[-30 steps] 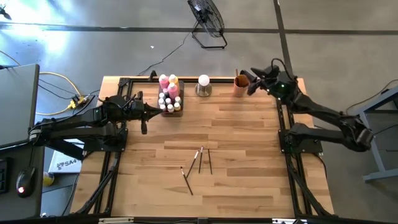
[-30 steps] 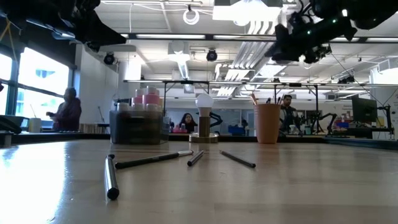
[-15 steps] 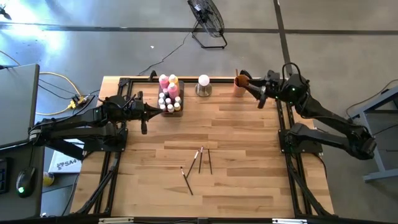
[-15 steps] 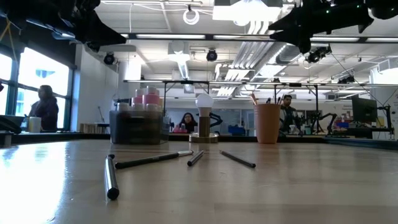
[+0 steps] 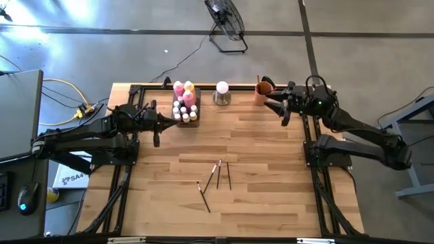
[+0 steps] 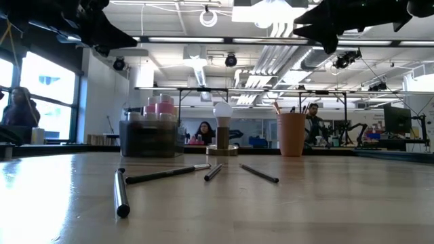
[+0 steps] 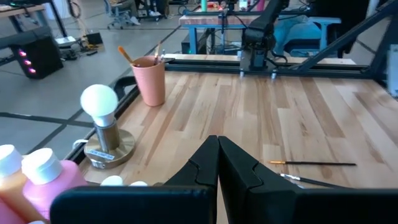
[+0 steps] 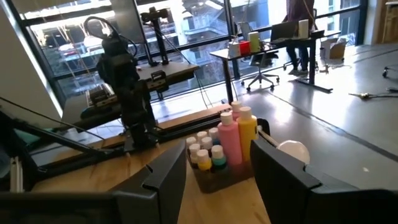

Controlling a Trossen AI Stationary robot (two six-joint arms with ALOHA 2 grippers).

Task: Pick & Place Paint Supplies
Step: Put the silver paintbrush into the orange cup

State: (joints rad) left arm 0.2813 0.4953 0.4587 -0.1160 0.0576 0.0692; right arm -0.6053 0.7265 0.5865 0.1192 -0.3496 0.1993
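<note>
The left gripper point(image 5: 157, 129) is parked shut at mid-left of the high view, beside the bottles point(image 5: 184, 104) in the tray point(image 5: 194, 113). Four brushes point(image 5: 217, 177) lie loose at lower centre, none yet picked, but a grasp at the cup is judged next. At upper right, the right gripper point(image 5: 278, 106) is held raised and open beside the cup point(image 5: 262, 93), holding nothing.

Grey concrete floor point(image 5: 135, 47) all round the wooden table point(image 5: 258, 142), and a black floor fan point(image 5: 227, 24) stands just beyond its far edge. Behind the table there's a big workshop: tall windows point(image 6: 34, 95) at one side, ceiling lights point(image 6: 207, 17) glowing overhead, desks point(image 8: 267, 53) farther back.
</note>
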